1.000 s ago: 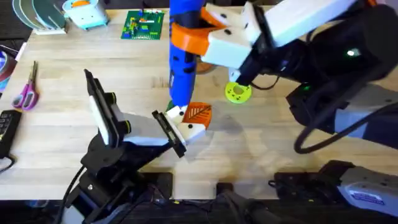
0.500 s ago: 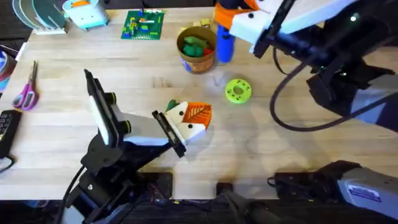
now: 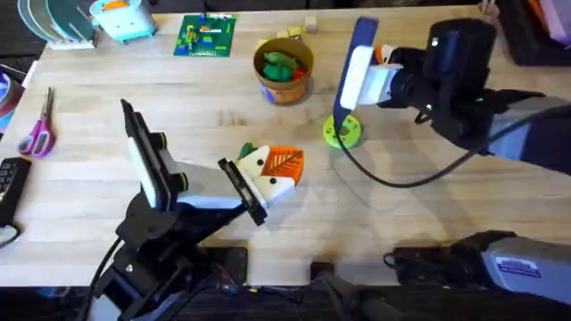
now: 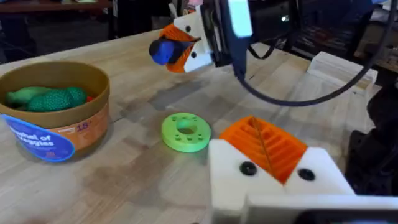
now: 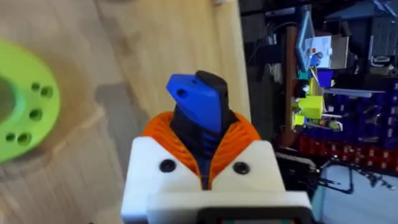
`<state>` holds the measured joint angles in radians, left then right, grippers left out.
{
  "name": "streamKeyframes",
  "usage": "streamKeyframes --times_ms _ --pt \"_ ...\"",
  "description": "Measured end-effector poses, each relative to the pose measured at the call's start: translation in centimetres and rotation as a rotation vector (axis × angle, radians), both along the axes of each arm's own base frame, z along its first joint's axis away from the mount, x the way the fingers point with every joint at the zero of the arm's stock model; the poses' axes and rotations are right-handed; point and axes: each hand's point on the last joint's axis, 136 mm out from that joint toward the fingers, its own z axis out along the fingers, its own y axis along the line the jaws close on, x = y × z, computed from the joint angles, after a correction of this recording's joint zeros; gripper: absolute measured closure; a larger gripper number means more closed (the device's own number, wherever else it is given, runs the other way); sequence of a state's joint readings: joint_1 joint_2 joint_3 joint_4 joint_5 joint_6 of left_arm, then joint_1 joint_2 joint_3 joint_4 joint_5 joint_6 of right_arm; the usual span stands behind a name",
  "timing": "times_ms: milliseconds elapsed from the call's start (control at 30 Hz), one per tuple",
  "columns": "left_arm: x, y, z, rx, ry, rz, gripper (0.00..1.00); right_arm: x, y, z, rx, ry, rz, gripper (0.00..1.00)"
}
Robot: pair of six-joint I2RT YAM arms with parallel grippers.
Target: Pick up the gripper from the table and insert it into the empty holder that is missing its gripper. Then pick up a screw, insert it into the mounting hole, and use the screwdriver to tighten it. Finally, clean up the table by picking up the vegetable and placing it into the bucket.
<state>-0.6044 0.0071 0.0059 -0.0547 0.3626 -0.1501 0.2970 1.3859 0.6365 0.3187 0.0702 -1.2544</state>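
Nearest my bases, I have the left gripper (image 3: 259,183) low over the table's near middle. Its white blocks and orange ribbed pads are its own fingers, closed together. In the left wrist view those orange pads sit just ahead of the white blocks. A little dark green shows just behind the fingers; I cannot tell what it is.

Farther out lies the lime-green disc (image 3: 342,132), flat on the wood. My right gripper (image 3: 364,73) hangs above it, its orange pads (image 5: 231,138) clamped around the blue screwdriver (image 3: 360,46).

Beyond, towards the far edge, stands the bucket (image 3: 284,71) with green toy vegetables (image 4: 46,98) inside.
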Motion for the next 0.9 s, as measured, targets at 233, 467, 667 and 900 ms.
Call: streamKeyframes --times_ms 233,467,667,900 --pt "0.0 0.0 0.0 0.000 0.000 0.000 0.996 0.1 -1.4 -4.7 -0.178 0.089 -0.001 0.980" --pt "0.0 0.0 0.0 0.000 0.000 0.000 0.996 -0.5 -1.9 -7.9 -0.214 0.178 -0.009 0.980" --pt "0.0 0.0 0.0 0.000 0.000 0.000 0.996 -0.2 -2.0 -7.8 -0.137 0.181 -0.078 0.531" --pt "0.0 0.0 0.0 0.000 0.000 0.000 0.996 0.7 -2.3 -6.4 -0.032 0.154 -0.170 0.012"
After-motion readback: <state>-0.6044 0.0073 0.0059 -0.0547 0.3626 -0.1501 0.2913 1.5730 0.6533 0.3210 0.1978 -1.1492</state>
